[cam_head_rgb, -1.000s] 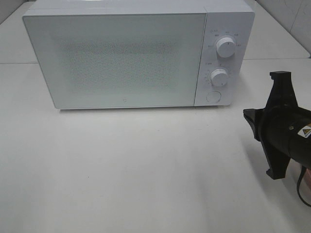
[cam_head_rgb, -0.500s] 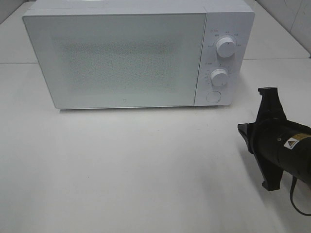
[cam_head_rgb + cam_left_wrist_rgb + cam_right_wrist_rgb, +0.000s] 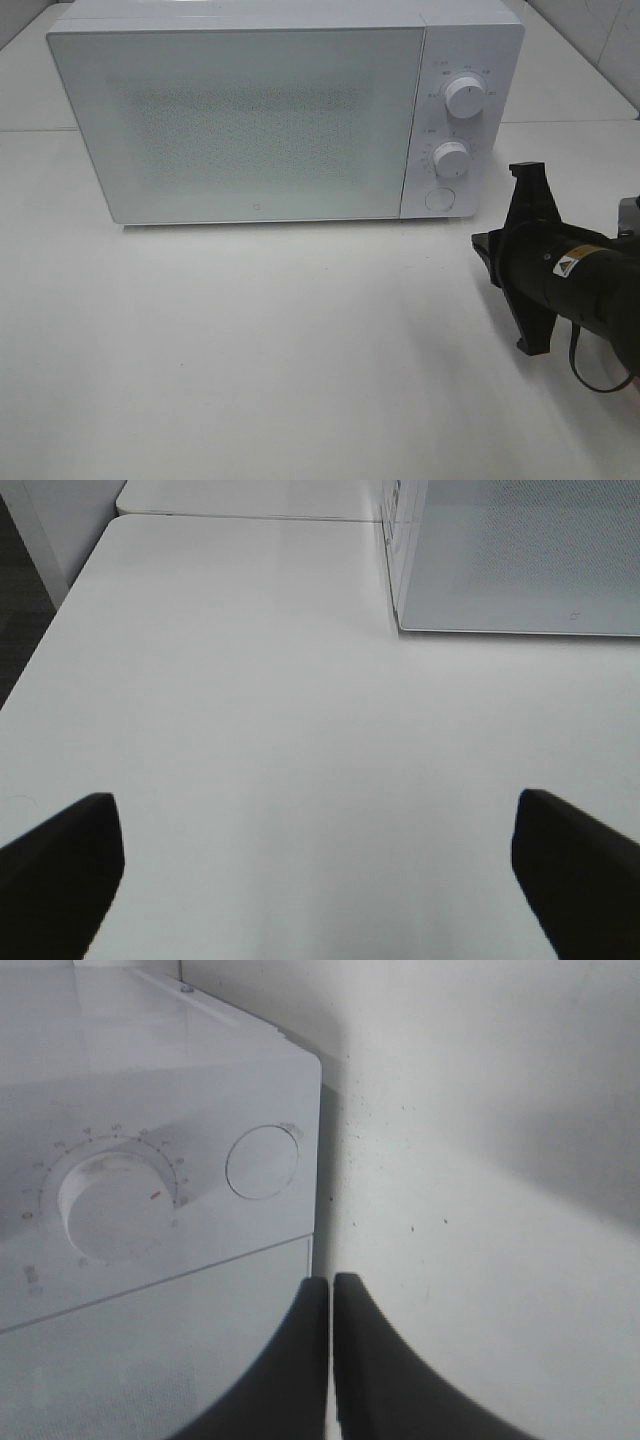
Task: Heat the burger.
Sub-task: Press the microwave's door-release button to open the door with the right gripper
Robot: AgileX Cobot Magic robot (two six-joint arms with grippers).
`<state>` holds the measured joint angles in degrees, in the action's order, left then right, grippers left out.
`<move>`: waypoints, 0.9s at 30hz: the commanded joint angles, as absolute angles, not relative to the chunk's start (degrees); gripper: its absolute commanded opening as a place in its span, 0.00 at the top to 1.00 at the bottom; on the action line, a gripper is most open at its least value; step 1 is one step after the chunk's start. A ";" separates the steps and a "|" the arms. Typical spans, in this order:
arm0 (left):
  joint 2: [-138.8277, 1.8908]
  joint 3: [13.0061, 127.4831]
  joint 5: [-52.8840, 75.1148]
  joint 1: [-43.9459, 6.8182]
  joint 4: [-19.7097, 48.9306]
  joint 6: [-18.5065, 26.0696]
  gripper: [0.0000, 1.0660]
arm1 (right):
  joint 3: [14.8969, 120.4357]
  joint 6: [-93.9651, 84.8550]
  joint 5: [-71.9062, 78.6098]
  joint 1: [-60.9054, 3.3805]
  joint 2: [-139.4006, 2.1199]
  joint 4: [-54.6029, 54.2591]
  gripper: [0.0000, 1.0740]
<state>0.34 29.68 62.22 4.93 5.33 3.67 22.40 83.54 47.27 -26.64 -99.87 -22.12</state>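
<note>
Shifted since earlier frames: right fingers (image 3: 485,247) nearer the microwave (image 3: 250,110), off its front right corner. Left fingers (image 3: 60,865) spread wide, empty, over bench (image 3: 250,680) left of microwave. Right fingers pressed together, empty. Microwave door closed; burger location cannot be told.

Right gripper (image 3: 330,1282) fingers pressed together, left gripper (image 3: 312,810) fingers spread wide

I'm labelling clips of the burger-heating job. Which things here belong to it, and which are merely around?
Job: microwave, door shut; its round button; two knobs; shut right gripper.
Merely around: open left gripper; white table. No burger in view.
</note>
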 commanded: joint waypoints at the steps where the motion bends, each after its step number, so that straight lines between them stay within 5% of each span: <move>1: 1.15 29.62 61.25 4.58 5.16 3.55 0.08 | 23.89 84.28 47.56 -24.98 -100.78 -20.57 1.00; 27: 1.15 29.62 61.25 4.58 5.16 3.55 0.08 | 40.57 86.98 47.27 -22.12 -115.45 -14.84 1.00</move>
